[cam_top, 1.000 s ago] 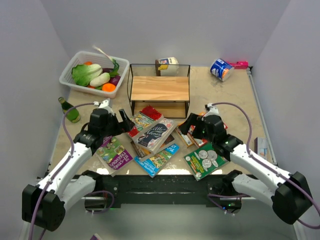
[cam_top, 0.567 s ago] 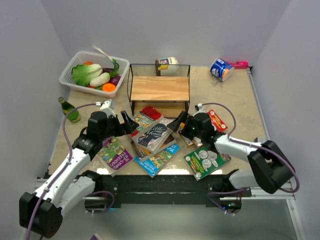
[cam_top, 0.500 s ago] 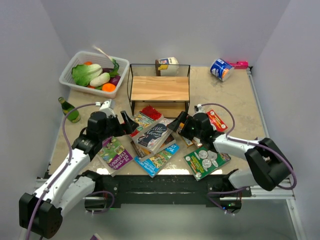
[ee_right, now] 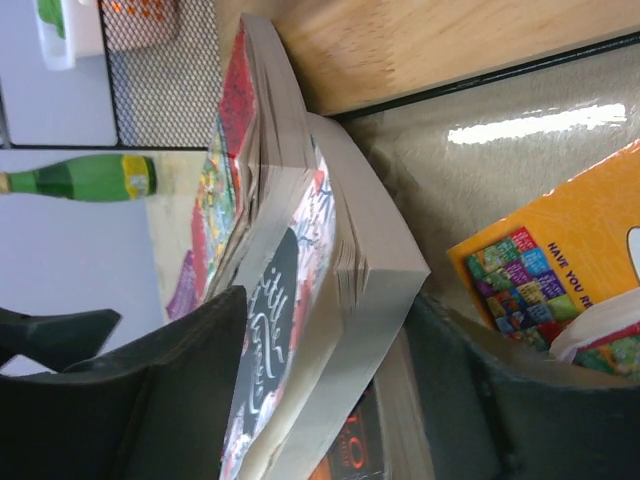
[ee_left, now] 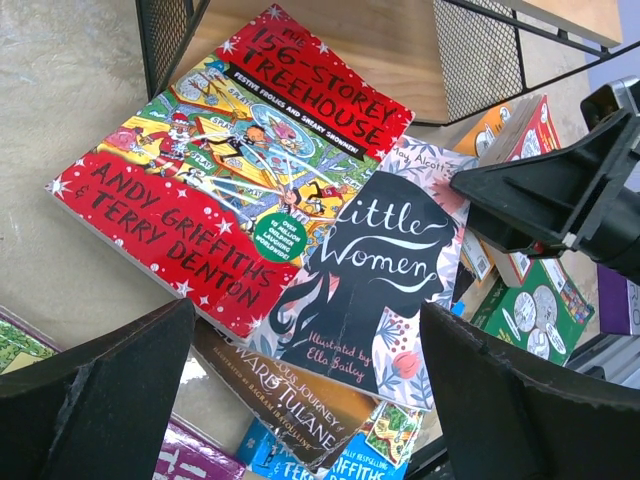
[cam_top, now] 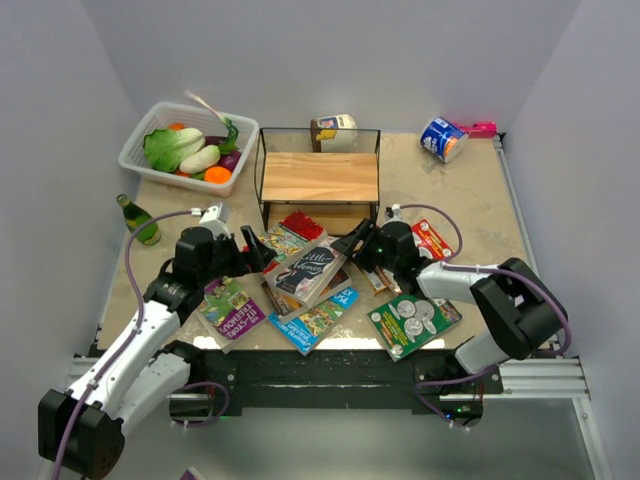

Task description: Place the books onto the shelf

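Cream page edges of the thick dark-covered paperback (ee_right: 345, 330) sat between the right gripper's (ee_right: 330, 300) two black fingers. It lay in the heap just in front of the small black-framed shelf with light wooden boards (cam_top: 320, 177). One finger was on the cover side and one on the underside. Whether they pressed it yet I could not tell. That sideways approach probably suited the book's overhanging edge, which offered something to pinch.

Its cover read "Little Women" and "Illustrated by Ella Bailey", with "Alcott" partly showing. It was overlapped by the red paperback (ee_left: 230, 190) titled "THE 156-STOREY TREEHOUSE", with "FESTIVE FROLICS AND SNEAKY SNOWMEN!" and "ANDY GRIFFITHS & TERRY DENTON". Beneath both lay a brown paperback (ee_left: 290, 395) showing "JOURNEY" and "TULANE". No book was on the shelf.

The left gripper (ee_left: 308, 320) hung over the heap from the other side with its jaws wide and nothing between them, likely placed to steady the stack or take the red book.

Farther out lay a green paperback with coins (cam_top: 410, 320), a purple paperback (cam_top: 230, 308), and an orange paperback (ee_right: 540, 260) reading "HAVE YOU". A green glass bottle (cam_top: 140, 220) lay near the white plastic basket of vegetables (cam_top: 140, 160).
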Controlling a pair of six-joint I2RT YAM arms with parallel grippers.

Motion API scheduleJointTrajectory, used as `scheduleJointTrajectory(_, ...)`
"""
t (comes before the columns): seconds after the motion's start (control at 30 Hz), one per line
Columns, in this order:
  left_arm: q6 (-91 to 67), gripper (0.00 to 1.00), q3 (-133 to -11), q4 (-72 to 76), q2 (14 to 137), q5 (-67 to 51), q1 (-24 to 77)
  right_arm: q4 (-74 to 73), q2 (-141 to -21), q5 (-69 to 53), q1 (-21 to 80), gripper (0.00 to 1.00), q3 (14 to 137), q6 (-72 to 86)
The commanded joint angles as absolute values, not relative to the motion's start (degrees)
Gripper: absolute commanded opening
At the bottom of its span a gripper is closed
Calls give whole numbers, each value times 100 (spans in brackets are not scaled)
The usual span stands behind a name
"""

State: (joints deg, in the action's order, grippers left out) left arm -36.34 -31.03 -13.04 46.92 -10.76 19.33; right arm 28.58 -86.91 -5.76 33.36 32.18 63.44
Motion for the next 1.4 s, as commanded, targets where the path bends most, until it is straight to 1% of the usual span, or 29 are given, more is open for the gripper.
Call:
scheduleJointTrajectory(0.0, -3524, 100, -3094, -1266, 4579, -1081, 1969, 3278, -8780, -642, 3357, 51, 3472, 6416)
scheduleJointTrajectory(0.03, -3533, 100, -3094, -1266, 4570, -1072, 1969, 3296, -8789, -642, 3357, 47, 3463, 6399)
scheduleJointTrajectory(0.07, -3542, 100, -3094, -1274, 4579, -1072, 1969, 3313, -8789, -642, 3349, 39, 3437, 6372)
scheduleJointTrajectory(0.13, -3542, 100, -3085, -1274, 4570, -1055, 1969, 3331, -8798, -650, 3349, 32, 3419, 6293)
scheduleJointTrajectory(0.17, -3542, 100, -3068, -1274, 4562, -1055, 1969, 3331, -8815, -668, 3349, 19, 3410, 6249)
scheduleJointTrajectory(0.23, -3551, 100, -3059, -1283, 4553, -1020, 1969, 3287, -8816, -712, 3357, 5, 3419, 6135)
scheduleJointTrajectory(0.27, -3551, 100, -3067, -1292, 4561, -1020, 1969, 3287, -8789, -738, 3349, 0, 3410, 6091)
scheduleJointTrajectory(0.33, -3568, 100, -3094, -1301, 4527, -1002, 1969, 3261, -8702, -800, 3349, 0, 3375, 5907)
scheduleJointTrajectory(0.43, -3560, 100, -3216, -1406, 4448, -923, 1969, 2832, -8202, -782, 3392, 0, 3340, 5512)
scheduleJointTrajectory(0.47, -3551, 100, -3260, -1493, 4421, -879, 1969, 2604, -7843, -782, 3401, 0, 3409, 5380)
scheduleJointTrajectory(0.5, -3559, 100, -3296, -1529, 4351, -809, 1969, 2123, -7605, -774, 3427, 0, 3445, 5118)
scheduleJointTrajectory(0.57, -3560, 100, -3454, -1625, 4281, -756, 1969, 1611, -7174, -765, 3454, 0, 3602, 4870)
scheduleJointTrajectory(0.6, -3560, 100, -3506, -1652, 4219, -704, 1969, 1069, -6719, -765, 3472, 0, 3673, 4643)
scheduleJointTrajectory(0.63, -3560, 100, -3611, -1678, 4193, -677, 1969, 802, -6515, -747, 3472, 0, 3752, 4528)
scheduleJointTrajectory(0.7, -3568, 100, -3708, -1696, 4140, -642, 1969, 23, -6006, -773, 3463, 0, 4068, 4203)
scheduleJointTrajectory(0.87, -3586, 100, -4016, -1609, 4236, -659, 1960, -1105, -5485, -1159, 3463, 0, 4763, 3859)
scheduleJointTrajectory(0.97, -3604, 100, -4069, -1258, 4359, -1053, 1960, -1344, -5327, -1660, 3472, 0, 5097, 3806)
scheduleJointTrajectory(1.0, -3595, 100, -4008, -1083, 4403, -1525, 1960, -1371, -5274, -1913, 3463, 0, 5159, 3893)
scheduleJointTrajectory(1.07, -3682, 100, -3912, -416, 4438, -2089, 1960, -1354, -5186, -2195, 3454, 0, 5334, 3964)
scheduleJointTrajectory(1.1, -3752, 100, -3772, -117, 4438, -2701, 1960, -1336, -5186, -2363, 3463, 0, 5405, 4042)
scheduleJointTrajectory(1.13, -3970, 100, -3701, 582, 4438, -2985, 1960, -1319, -5203, -2712, 3454, 0, 5536, 4086)
scheduleJointTrajectory(1.17, -4103, 100, -3622, 963, 4430, -3293, 1960, -1284, -5194, -2899, 3463, 0, 5598, 4148)
scheduleJointTrajectory(1.2, -4261, 100, -3438, 1384, 4430, -3888, 1960, -1205, -5203, -3031, 3463, 0, 5668, 4253)
scheduleJointTrajectory(1.23, -4576, 100, -3358, 2076, 4421, -4094, 1951, -1195, -5186, -3232, 3454, 0, 5817, 4297)
scheduleJointTrajectory(1.37, -5009, 100, -3199, 3075, 4570, -4833, 1951, -1222, -5168, -3497, 3463, 0, 6161, 4342)
